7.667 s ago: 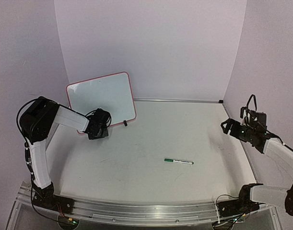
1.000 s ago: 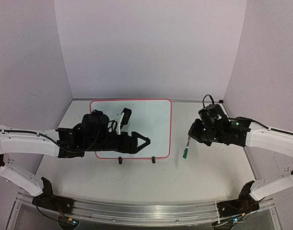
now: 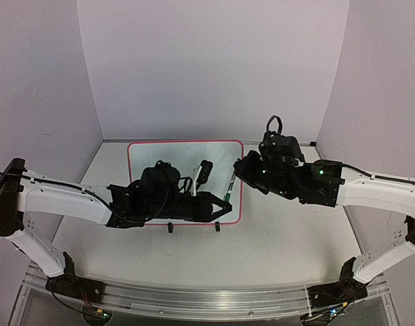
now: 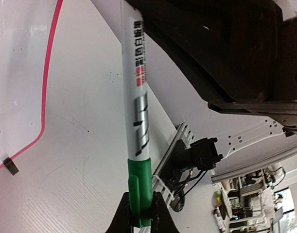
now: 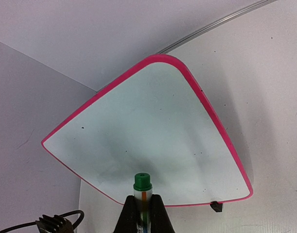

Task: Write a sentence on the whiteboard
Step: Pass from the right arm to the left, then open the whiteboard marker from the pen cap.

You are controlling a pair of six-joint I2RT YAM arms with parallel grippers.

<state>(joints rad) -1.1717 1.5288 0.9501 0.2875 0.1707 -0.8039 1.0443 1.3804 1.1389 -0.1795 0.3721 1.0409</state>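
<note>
The left gripper (image 3: 224,206) is closed to a narrow pinch on the green cap (image 4: 140,187) of a marker (image 3: 229,187). In the left wrist view its two dark fingertips (image 4: 123,218) press the cap from either side at the bottom of the frame. From there the white barrel, printed with red and black characters, runs up and away from them toward the black body of the other arm. The right gripper (image 3: 238,170) is also clamped tight, on the barrel of the same marker (image 5: 142,183). In its own camera the fingers (image 5: 130,216) close around the tube, and the barrel's green end stands just above them. The marker thus spans the short gap between the two tools, each holding one end, and slopes from the right gripper down toward the left one. The whiteboard (image 3: 153,153) stands leaning back on the table (image 3: 282,238), beneath and behind the left gripper. Its right-hand pink edge passes just under the marker in the overhead view. Seen from the right gripper it lies straight ahead (image 5: 153,126), with a plain white surface showing faint grey smudges and a few dark specks. Two black clip feet (image 3: 170,227) sit on the board's near edge, on the near side of the left gripper; one of them (image 5: 216,206) shows just right of the right gripper's fingers.
</note>
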